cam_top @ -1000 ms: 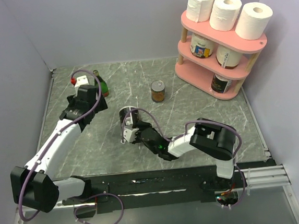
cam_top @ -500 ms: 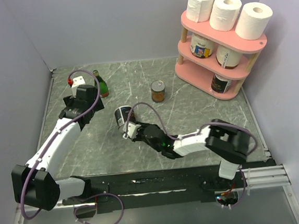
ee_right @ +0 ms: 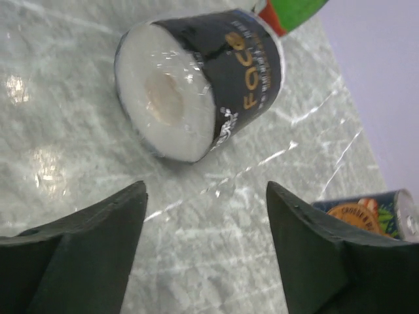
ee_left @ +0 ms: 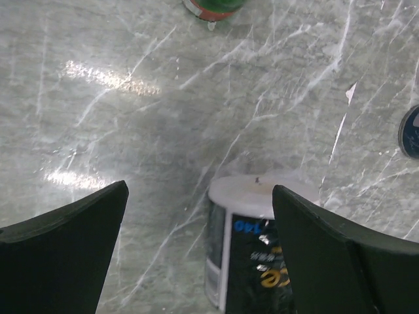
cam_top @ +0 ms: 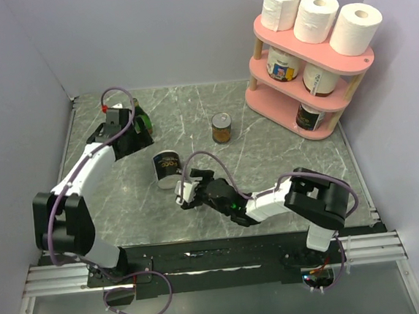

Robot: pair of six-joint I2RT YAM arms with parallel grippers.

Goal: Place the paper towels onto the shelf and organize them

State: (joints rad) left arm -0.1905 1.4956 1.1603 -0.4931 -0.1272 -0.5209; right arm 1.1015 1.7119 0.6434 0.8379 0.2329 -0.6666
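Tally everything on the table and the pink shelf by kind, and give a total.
White paper towel rolls: 3
Pink three-tier shelf: 1
Labelled jars on the lower tiers: 3
Metal tin can: 1
Black labelled paper roll: 1
Green glass bottle: 1
Total: 10

Black labelled paper roll lies on marble table (cam_top: 268, 159) (green bottle (cam_top: 144, 122), tin can (cam_top: 222, 127) nearby)

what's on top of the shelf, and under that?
Three paper towels upright on the shelf top. Below: two labelled containers mid tier, one bottom; boards cover their tops.
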